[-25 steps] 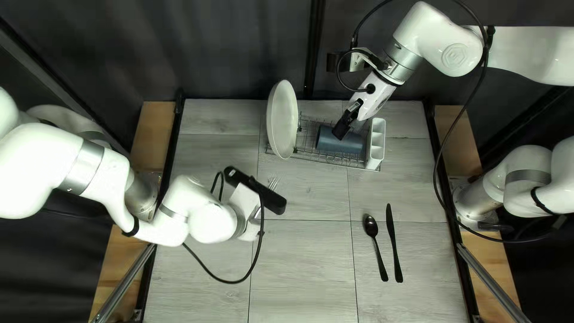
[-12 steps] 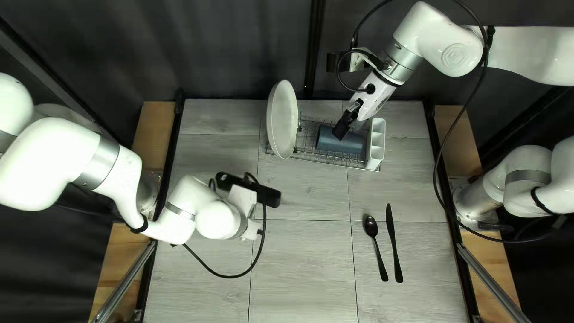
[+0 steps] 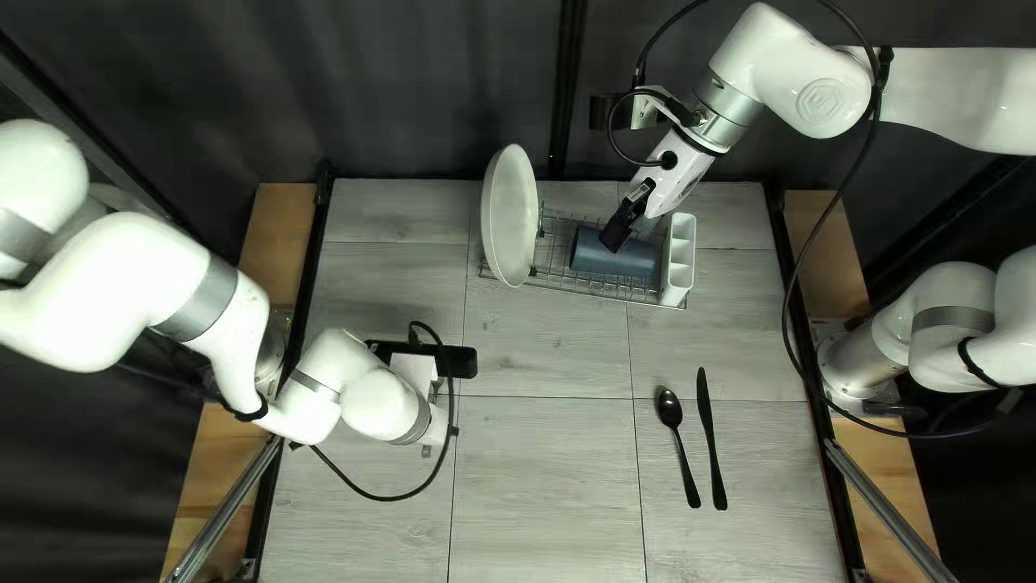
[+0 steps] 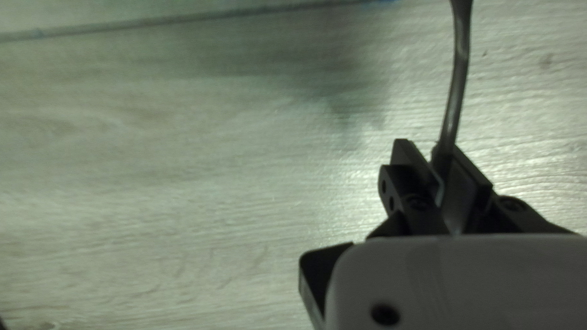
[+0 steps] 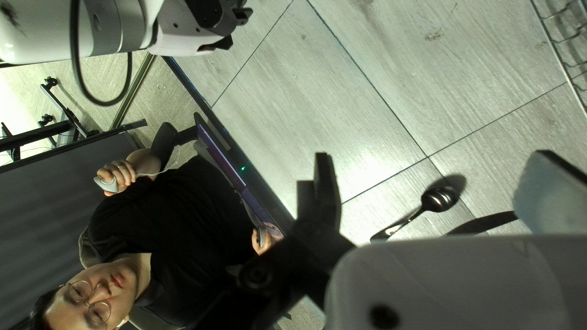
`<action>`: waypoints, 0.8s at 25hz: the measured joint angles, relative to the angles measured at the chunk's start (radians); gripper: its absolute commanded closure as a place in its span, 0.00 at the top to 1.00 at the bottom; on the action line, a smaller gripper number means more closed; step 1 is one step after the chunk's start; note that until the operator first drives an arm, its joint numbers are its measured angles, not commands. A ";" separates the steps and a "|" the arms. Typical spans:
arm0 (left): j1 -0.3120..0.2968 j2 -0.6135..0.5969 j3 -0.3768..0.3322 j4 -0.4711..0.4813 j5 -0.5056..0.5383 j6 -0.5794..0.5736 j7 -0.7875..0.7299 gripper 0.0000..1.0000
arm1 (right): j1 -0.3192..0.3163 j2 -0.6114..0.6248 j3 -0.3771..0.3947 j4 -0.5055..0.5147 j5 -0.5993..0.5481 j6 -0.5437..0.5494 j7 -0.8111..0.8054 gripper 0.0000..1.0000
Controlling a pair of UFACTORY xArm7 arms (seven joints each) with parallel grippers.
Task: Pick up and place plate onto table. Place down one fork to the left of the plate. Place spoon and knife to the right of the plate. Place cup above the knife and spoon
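the fork is pinched by the left hand over the tabletop, likely for laying left of the plate, while the right hand is spread wide, seemingly for the cup in the rack.

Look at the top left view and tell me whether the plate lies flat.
No, the plate stands on edge at the rack's end.

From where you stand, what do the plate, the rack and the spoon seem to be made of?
The plate looks like smooth white ceramic, though hard plastic could look the same. The rack seems to be bare metal, going by its thin, silvery crossed wires. The spoon is probably metal with a dark, polished finish: its bowl catches bright glints.
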 measured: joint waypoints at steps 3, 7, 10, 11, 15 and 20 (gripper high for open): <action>0.001 0.000 0.001 -0.011 -0.027 -0.016 0.015 0.00 | 0.000 0.000 0.000 0.000 0.000 0.000 0.000 1.00; -0.028 -0.035 0.005 -0.031 -0.155 -0.030 0.091 0.00 | 0.000 0.000 0.000 0.000 0.000 0.000 0.000 1.00; -0.061 -0.062 0.017 -0.043 -0.234 -0.037 0.140 0.35 | 0.000 0.000 0.000 0.000 0.000 0.000 0.000 1.00; -0.073 -0.071 0.024 -0.046 -0.260 -0.038 0.158 0.83 | 0.000 0.000 0.000 0.000 0.000 0.000 0.000 1.00; -0.098 -0.082 0.043 -0.049 -0.308 -0.044 0.206 1.00 | 0.000 0.000 0.000 0.000 0.000 0.000 0.000 1.00; -0.158 -0.124 0.097 -0.039 -0.401 -0.006 0.292 1.00 | 0.000 0.000 0.000 0.000 0.000 0.000 0.000 1.00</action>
